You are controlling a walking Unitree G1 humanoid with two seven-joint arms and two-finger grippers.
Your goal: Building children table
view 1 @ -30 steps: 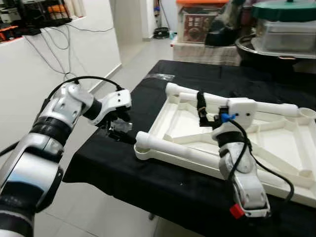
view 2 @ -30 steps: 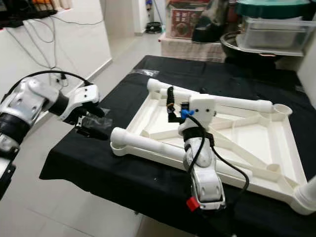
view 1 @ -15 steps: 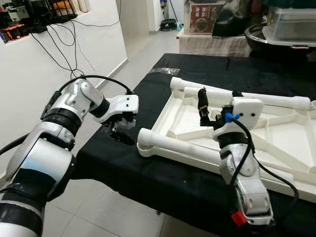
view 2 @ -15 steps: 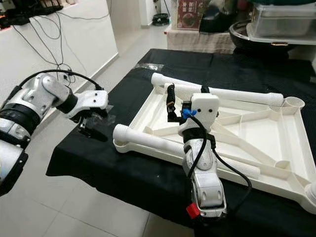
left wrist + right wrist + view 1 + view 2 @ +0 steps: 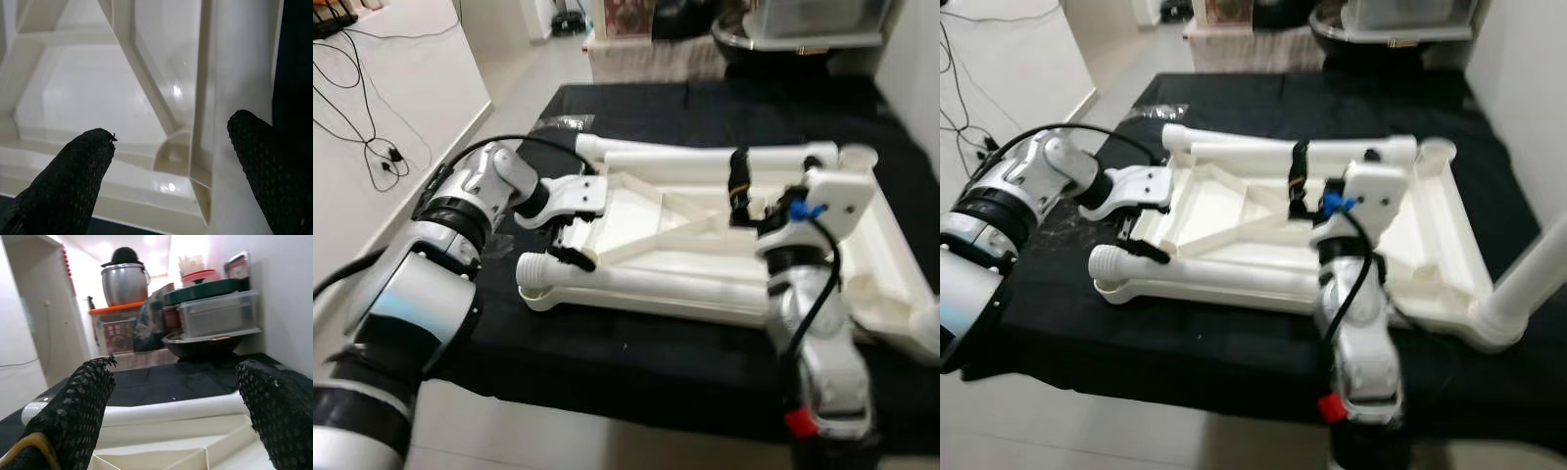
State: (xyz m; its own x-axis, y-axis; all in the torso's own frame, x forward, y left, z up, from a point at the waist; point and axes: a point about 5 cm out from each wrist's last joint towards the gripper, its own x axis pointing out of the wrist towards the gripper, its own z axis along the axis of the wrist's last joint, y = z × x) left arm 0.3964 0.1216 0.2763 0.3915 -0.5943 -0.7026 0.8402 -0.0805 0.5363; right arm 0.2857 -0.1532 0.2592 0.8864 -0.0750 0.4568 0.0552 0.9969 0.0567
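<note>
On the black-draped tabletop [image 5: 636, 362] lies the upturned white plastic children's table [image 5: 705, 235], legs along its near and far edges, with the left gripper [image 5: 570, 245] spread wide over its near-left corner and the right gripper [image 5: 740, 196] spread wide above its middle.

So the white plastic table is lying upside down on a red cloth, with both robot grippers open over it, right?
Not quite: the cloth is black, not red, as the left eye view shows. The rest holds: the white plastic table lies upside down on it, and the left gripper and right gripper are both open over it.
</note>
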